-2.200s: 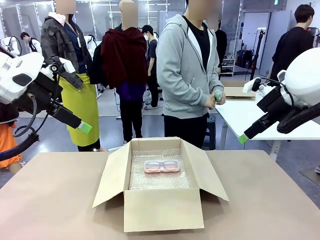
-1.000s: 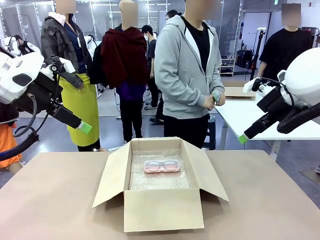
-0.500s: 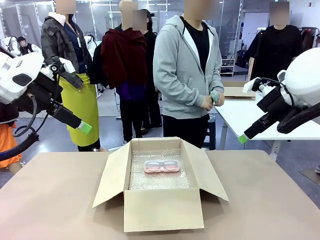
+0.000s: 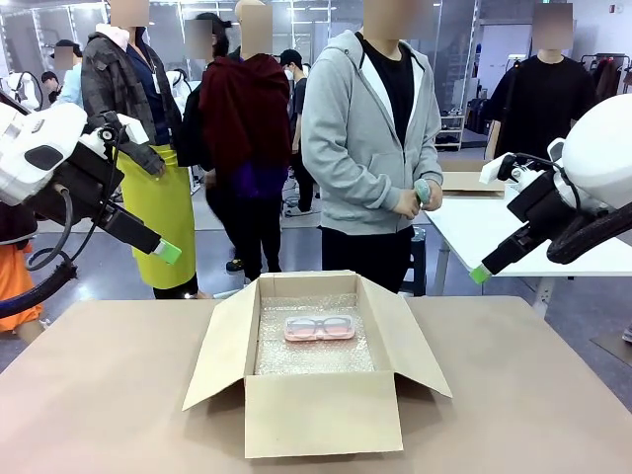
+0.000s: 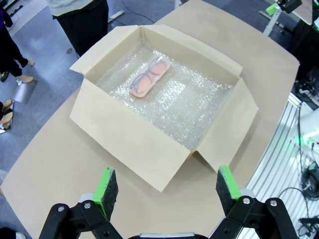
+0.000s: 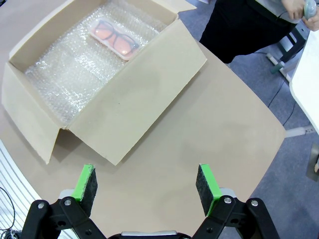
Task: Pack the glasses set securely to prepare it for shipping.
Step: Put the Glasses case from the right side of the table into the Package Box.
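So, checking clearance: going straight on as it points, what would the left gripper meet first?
The left gripper would likely meet the cardboard box, at its near wall or bubble-wrap lining; depth is unclear.

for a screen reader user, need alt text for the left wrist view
An open cardboard box on a tan table, lined with bubble wrap, holds a pale pink glasses case with spectacles inside. The left gripper hangs open above the table in front of the box, holding nothing.
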`<state>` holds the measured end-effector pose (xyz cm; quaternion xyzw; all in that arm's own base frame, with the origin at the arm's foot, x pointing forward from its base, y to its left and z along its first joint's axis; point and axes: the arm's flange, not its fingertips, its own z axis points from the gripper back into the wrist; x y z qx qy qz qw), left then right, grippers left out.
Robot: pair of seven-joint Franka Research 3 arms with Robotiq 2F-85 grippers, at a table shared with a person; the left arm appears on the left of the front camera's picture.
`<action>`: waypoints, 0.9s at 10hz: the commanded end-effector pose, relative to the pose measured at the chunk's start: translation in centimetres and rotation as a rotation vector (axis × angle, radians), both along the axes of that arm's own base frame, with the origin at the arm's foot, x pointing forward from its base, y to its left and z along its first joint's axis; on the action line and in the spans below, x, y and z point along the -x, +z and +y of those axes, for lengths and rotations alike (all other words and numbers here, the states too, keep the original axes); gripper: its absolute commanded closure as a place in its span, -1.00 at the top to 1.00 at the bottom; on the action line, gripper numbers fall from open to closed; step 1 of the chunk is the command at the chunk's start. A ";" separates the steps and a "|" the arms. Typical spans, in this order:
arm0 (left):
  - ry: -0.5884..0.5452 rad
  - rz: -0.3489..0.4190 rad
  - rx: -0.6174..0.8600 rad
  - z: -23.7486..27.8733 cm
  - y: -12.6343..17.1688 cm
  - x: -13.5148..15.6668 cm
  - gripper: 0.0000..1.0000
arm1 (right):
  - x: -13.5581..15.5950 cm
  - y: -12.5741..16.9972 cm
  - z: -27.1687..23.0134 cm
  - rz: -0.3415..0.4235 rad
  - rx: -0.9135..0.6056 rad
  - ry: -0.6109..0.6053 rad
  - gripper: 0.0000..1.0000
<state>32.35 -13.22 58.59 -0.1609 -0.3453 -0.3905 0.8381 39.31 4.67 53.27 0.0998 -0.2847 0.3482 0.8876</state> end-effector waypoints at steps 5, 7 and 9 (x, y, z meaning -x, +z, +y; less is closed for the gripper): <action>-0.006 0.002 0.011 0.1 0.1 0.1 1.00 | 0.1 0.1 0.2 -0.007 0.000 -0.015 1.00; -0.006 0.002 0.011 0.1 0.1 0.1 1.00 | 0.1 0.1 0.2 -0.007 0.000 -0.015 1.00; -0.006 0.002 0.011 0.1 0.1 0.1 1.00 | 0.1 0.1 0.2 -0.007 0.000 -0.015 1.00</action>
